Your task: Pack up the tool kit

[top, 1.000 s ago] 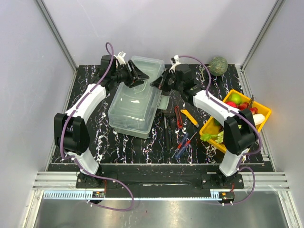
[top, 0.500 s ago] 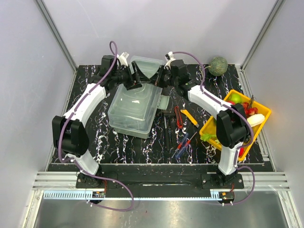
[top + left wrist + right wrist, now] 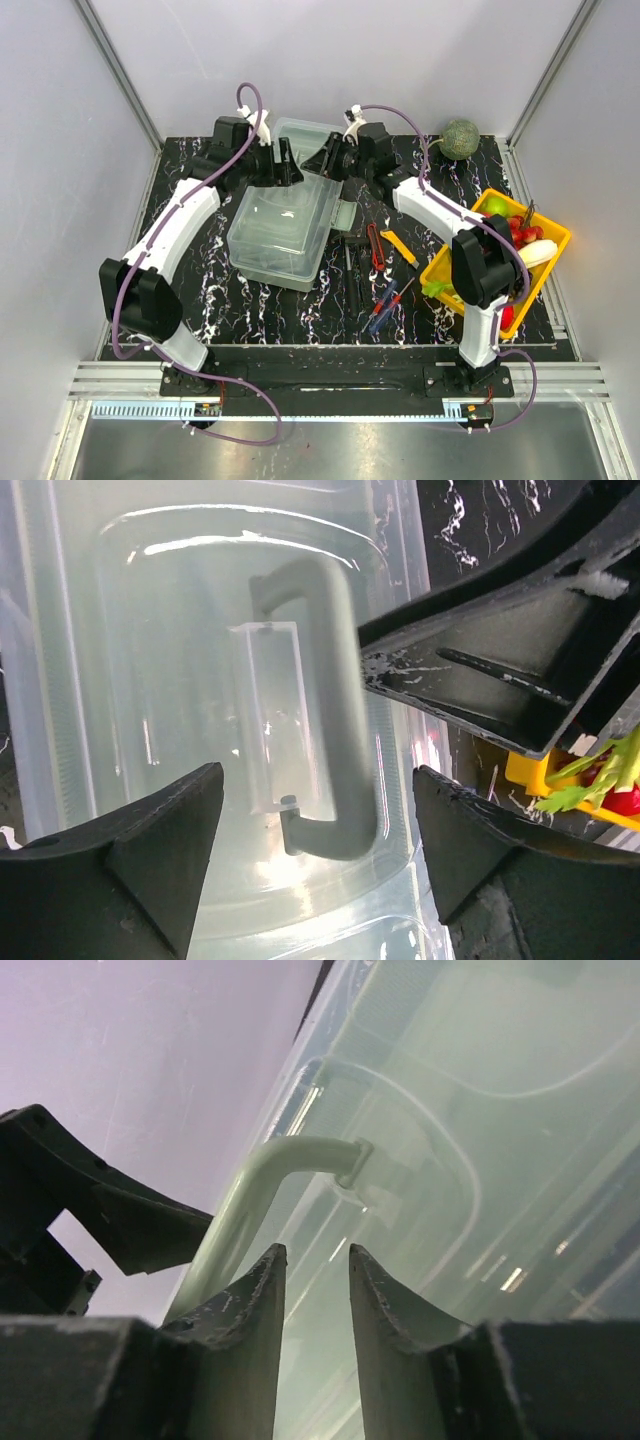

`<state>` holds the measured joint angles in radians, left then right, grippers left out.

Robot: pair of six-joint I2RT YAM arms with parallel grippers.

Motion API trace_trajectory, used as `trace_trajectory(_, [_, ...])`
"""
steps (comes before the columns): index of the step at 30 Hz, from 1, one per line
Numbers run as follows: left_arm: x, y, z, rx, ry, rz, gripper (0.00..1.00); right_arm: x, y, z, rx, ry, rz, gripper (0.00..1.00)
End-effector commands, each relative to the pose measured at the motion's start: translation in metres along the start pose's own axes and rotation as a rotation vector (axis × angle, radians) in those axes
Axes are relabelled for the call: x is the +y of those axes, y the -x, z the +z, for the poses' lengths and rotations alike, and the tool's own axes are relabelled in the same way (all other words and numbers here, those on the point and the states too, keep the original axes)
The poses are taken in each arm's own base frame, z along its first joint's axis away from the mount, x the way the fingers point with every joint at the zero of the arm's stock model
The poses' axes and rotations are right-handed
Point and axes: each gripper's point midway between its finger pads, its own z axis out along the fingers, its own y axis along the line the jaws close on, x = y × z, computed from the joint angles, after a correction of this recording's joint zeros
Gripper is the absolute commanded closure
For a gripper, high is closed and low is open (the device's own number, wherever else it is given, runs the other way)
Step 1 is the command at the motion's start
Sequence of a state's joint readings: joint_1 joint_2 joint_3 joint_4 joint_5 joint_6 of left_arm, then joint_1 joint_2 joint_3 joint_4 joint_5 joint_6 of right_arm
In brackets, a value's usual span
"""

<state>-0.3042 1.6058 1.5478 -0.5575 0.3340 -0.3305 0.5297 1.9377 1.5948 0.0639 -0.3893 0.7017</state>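
Note:
The pale grey-green toolbox [image 3: 283, 228] stands left of centre. Its clear lid [image 3: 306, 135] lies flat on the box, under both grippers. My left gripper [image 3: 287, 162] is wide open against the lid's left side. In the left wrist view [image 3: 318, 815] the grey handle [image 3: 335, 710] shows on top of the lid between the fingers. My right gripper [image 3: 327, 160] is at the lid's right side. Its jaws [image 3: 312, 1260] stand a narrow gap apart with nothing seen between them, facing the lid [image 3: 470, 1140] and handle [image 3: 260, 1175]. Red pliers [image 3: 375, 246], a yellow knife [image 3: 400, 248], a black hammer [image 3: 350, 258] and screwdrivers [image 3: 387, 300] lie right of the box.
A yellow tray [image 3: 447, 272] of fruit and vegetables sits at the right edge. A green melon [image 3: 460, 139] lies at the back right corner. White walls close in the back and sides.
Both grippers have moved a little at the lid. The lid has not moved and looks the same from above. The tools have not moved.

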Motion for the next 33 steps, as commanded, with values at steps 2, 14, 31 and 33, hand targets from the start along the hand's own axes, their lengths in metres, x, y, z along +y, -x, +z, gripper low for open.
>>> trace_trajectory(2, [-0.012,0.025,-0.012,-0.093,0.002,0.122,0.19,-0.023,-0.025,0.014,0.074,-0.052,0.035,0.58])
trace_trajectory(14, [0.006,0.018,0.003,-0.075,0.093,0.127,0.42,-0.035,-0.031,0.015,0.109,-0.106,0.034,0.43])
trace_trajectory(31, [-0.005,0.023,0.000,-0.069,0.127,0.110,1.00,-0.026,-0.014,-0.082,-0.038,-0.285,0.054,0.36])
trace_trajectory(33, [-0.009,0.031,-0.006,-0.087,0.130,0.093,1.00,-0.038,-0.031,-0.103,-0.034,-0.332,0.056,0.31])
